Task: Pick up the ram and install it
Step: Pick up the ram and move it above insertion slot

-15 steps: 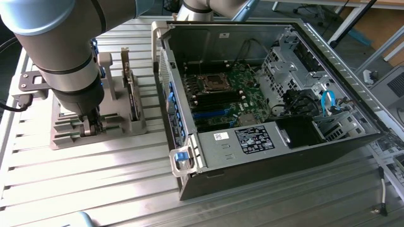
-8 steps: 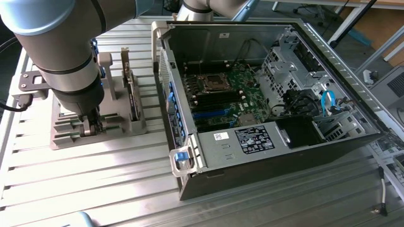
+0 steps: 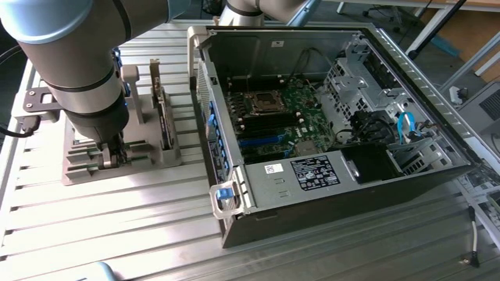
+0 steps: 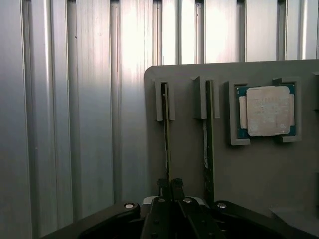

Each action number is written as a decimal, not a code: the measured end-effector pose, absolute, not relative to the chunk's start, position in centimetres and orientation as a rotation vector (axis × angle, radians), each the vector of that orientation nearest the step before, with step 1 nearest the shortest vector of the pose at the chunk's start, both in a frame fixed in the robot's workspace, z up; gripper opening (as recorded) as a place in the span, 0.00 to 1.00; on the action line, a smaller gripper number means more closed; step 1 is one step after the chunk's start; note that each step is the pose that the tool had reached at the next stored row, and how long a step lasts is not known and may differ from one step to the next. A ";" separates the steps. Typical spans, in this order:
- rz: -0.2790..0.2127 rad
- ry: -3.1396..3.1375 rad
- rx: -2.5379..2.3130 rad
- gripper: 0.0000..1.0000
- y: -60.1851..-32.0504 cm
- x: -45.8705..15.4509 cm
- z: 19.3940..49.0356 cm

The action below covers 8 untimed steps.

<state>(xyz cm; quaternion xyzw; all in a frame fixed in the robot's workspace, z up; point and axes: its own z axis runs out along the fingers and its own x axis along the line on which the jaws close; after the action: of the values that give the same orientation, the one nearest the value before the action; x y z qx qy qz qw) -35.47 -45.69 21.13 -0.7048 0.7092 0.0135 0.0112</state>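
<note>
Pincer (image 4: 169, 185): narrow, its two fingers drawn in against the thin upper edge of the ram.
Ram (image 4: 167, 139): stands on edge in its slot, directly under the pincer and running straight out ahead of it; the far end sits between two small posts.
Holder (image 4: 185, 149): grey block on the bench (image 4: 75, 124), carrying the ram slot right below the pincer.
Second ram module: upright in the next slot, just beside the pincer, apart from the ram.
Processor chip (image 4: 266, 110): lies flat in its recess, beyond the second ram module from the pincer.
Computer case (image 3: 312, 175): open, well apart from the pincer on the expansion card's side, with the motherboard (image 3: 289, 111) exposed inside.
Step in hand: the pick-up; by my reading the grip is made and the ram is not yet out of its slot.
Install: not begun, judging by the ram's place in the holder.
Next move calls for: a straight pull along the slot, I judge, with no tilt, so the board neither binds on the posts nor brushes the module alongside.
</note>
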 end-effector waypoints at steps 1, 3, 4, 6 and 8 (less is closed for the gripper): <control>0.042 2.213 -2.198 0.12 -45.7 -35.5 21.2; 0.042 2.213 -2.198 0.12 -45.7 -35.5 21.3; 0.042 2.213 -2.198 0.12 -45.7 -35.5 21.4; 0.042 2.214 -2.198 0.12 -45.7 -35.5 21.5; 0.042 2.214 -2.197 0.12 -45.7 -35.5 21.6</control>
<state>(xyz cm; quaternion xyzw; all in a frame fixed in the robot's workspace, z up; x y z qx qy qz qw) -35.47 -45.69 21.64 -0.7043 0.7096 0.0135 0.0110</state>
